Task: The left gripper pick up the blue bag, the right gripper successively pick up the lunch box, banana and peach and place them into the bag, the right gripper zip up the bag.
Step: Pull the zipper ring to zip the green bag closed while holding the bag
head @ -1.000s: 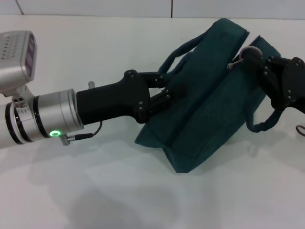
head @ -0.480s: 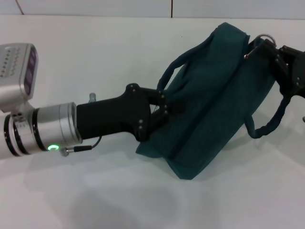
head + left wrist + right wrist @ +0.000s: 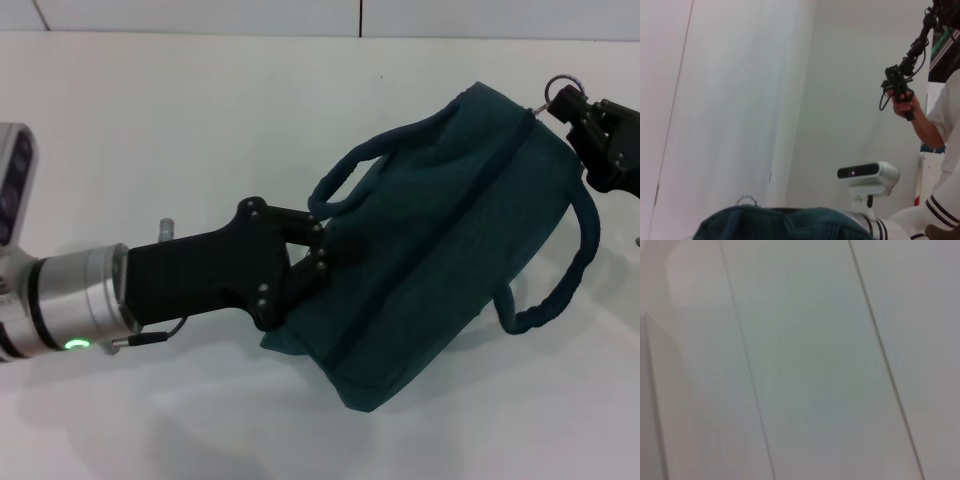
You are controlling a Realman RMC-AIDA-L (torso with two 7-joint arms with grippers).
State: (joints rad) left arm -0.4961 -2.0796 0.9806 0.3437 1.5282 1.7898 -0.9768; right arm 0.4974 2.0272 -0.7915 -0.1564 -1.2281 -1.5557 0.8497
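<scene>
The left gripper clamped the near side of the blue bag, bracing it on the white surface against the pull, while the right gripper, at the bag's far end, pinched the zipper's ring pull; the zip appeared fully drawn, hiding any lunch box, banana or peach

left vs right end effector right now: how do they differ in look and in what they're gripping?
The left end effector, a black claw backed by a silver cylinder with a green ring light, clamps the side fabric of the dark teal-blue fabric bag. The right end effector, an all-black claw, pinches the small silver zipper ring pull at the bag's far top corner. The left reaches in from the near left, the right from the far right edge. Both are shut on the same bag.
</scene>
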